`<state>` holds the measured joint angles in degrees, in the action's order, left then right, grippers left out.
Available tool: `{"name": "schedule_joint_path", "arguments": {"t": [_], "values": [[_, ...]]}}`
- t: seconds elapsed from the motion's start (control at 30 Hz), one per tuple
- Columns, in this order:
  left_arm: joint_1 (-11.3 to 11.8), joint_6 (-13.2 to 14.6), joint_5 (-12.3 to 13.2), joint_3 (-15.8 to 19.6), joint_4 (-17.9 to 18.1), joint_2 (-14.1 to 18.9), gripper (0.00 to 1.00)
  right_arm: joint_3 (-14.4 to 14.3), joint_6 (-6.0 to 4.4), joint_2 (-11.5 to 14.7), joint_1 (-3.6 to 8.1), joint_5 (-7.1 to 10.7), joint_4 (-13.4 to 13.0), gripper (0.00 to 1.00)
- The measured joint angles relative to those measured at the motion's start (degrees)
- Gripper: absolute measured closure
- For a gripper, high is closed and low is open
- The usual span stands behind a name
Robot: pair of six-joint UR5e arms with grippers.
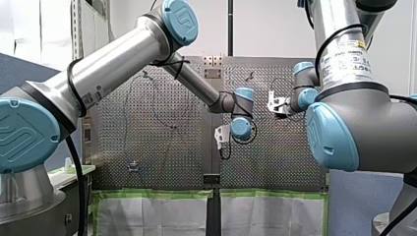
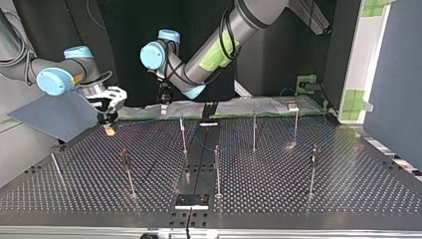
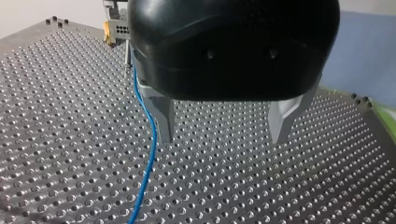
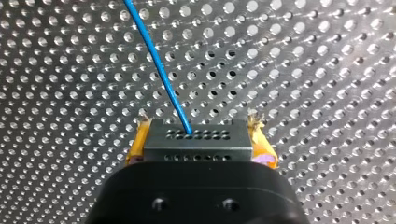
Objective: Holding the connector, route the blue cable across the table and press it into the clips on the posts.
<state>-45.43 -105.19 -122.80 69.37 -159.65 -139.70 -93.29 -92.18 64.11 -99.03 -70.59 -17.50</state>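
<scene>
Two arms (my left arm [image 2: 234, 30] upper middle, my right arm [image 2: 25, 68] upper left), seven upright posts [image 2: 217, 169] across the frame's middle, one blue cable [image 4: 161, 74], one connector [image 4: 196, 140].

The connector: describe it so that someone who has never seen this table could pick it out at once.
Start at the perforated table and find my right gripper, the one with yellow pads. Clamped between those pads is the connector, a small dark-grey block with rows of tiny holes. Unlike anything else here, it has the blue cable running out of its holed face.
</scene>
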Motion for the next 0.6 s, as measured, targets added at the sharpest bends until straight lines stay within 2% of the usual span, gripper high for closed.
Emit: {"name": "schedule_joint_path", "arguments": {"t": [0.13, 0.4, 0.6], "values": [[-0.2, 0.0, -1.0, -2.2, 0.9, -1.3, 0.0, 0.0, 0.04, -0.3, -0.06, 0.0, -0.1, 1.0], [-0.5, 0.1, -2.2, -6.6, 1.7, -1.6, 0.0, 0.0, 0.05, -0.4, -0.09, 0.01, -0.2, 1.0], [0.1, 0.1, -2.3, -8.8, 1.5, -2.1, 0.0, 0.0, 0.05, -0.4, -0.08, 0.37, -0.2, 1.0]]}}
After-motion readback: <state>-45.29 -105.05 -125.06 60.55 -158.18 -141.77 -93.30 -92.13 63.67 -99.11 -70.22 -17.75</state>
